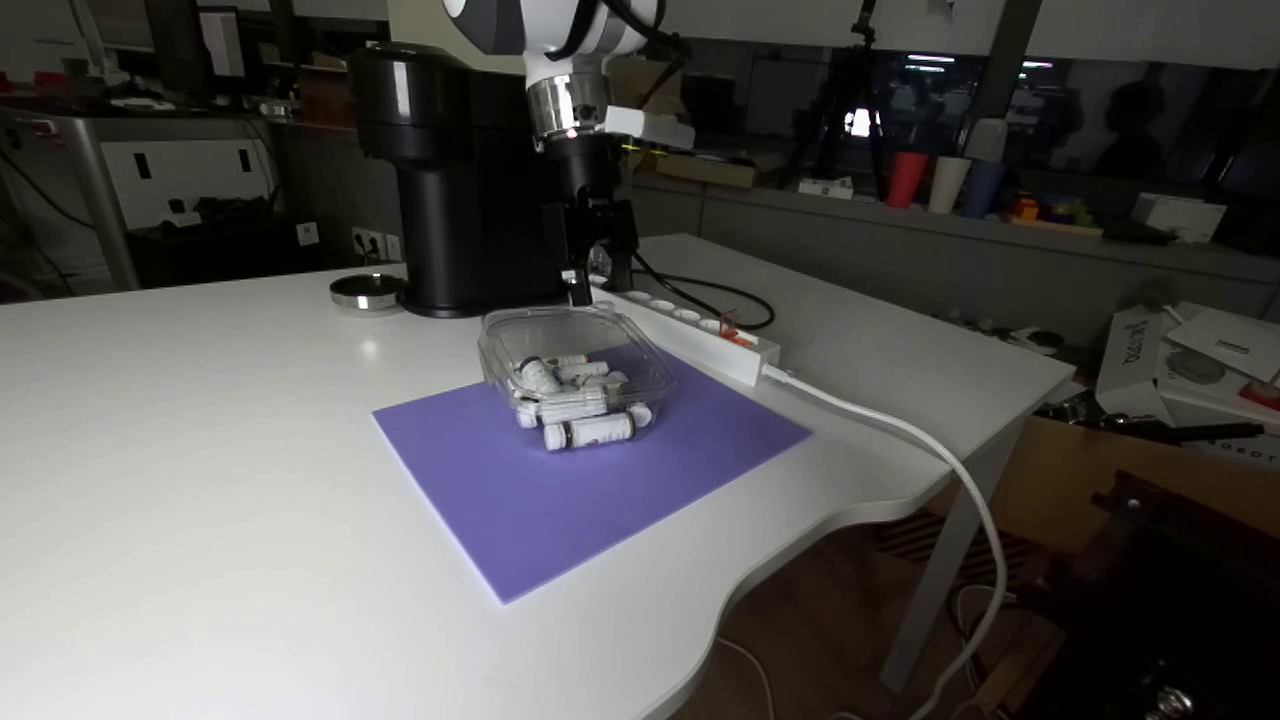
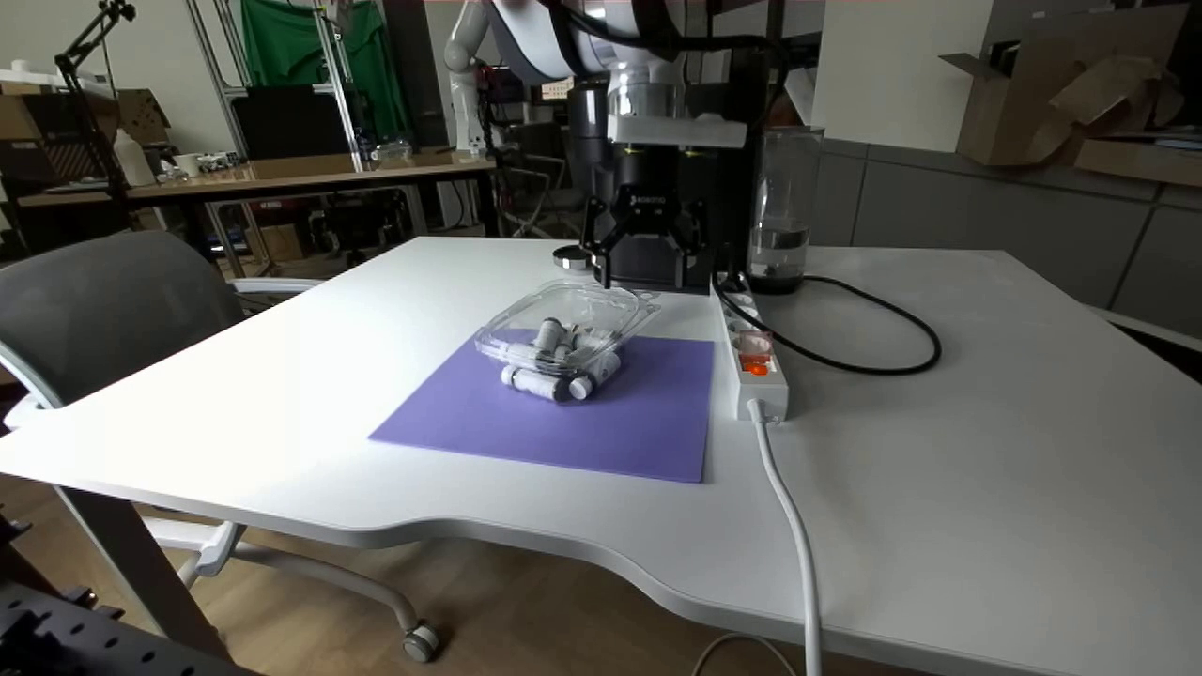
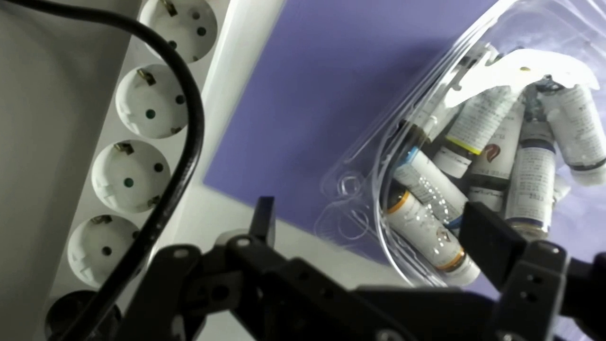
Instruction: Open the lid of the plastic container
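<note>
The plastic container (image 1: 657, 402) is a small clear box on a purple mat, with several white-labelled vials inside. The clear lid (image 1: 545, 322) lies over it; it also shows in an exterior view (image 2: 573, 299) and, with bright glare, in the wrist view (image 3: 525, 71). I cannot tell whether its edges are snapped shut. Two round clear corner tabs (image 3: 351, 203) stick out at the near corner. My gripper (image 1: 600, 282) is open and empty, above the container's corner on the coffee-machine side. In the wrist view its fingers (image 3: 374, 222) stand on either side of that corner, apparently above it.
A white power strip (image 1: 690, 325) with a black cable lies close beside the mat (image 1: 560, 510). A black coffee machine (image 1: 470, 200) stands behind the gripper. A round metal dish (image 1: 367, 291) sits beside the machine. The table has a curved front edge (image 2: 526, 535).
</note>
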You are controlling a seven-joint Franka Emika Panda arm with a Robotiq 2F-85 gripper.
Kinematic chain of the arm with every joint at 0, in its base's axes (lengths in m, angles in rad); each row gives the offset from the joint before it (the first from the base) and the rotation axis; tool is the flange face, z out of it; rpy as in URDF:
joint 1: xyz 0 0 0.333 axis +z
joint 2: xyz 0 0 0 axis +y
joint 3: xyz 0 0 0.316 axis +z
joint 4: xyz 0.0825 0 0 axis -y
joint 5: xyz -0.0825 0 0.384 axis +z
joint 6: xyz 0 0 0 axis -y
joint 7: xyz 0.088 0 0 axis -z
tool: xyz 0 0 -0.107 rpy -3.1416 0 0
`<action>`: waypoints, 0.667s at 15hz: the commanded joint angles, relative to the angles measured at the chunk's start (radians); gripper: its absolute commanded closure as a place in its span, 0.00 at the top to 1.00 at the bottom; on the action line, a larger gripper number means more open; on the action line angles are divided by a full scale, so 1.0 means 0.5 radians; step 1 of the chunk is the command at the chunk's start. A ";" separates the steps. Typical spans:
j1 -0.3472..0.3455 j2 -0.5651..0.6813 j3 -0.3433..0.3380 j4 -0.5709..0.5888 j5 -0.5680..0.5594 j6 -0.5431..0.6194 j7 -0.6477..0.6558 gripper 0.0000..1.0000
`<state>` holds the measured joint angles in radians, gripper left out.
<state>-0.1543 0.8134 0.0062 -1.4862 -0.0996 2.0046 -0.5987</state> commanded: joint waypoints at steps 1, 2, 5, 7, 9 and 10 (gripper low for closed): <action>-0.028 0.104 0.045 0.186 0.005 -0.177 -0.074 1.00; -0.029 0.121 0.049 0.210 0.008 -0.210 -0.086 1.00; -0.030 0.163 0.057 0.268 0.012 -0.300 -0.121 1.00; -0.032 0.179 0.066 0.294 0.017 -0.356 -0.165 1.00; -0.031 0.175 0.079 0.300 0.021 -0.400 -0.215 1.00; -0.032 0.171 0.087 0.301 0.025 -0.426 -0.241 1.00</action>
<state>-0.1565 0.8857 0.0300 -1.3827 -0.0968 1.8494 -0.6798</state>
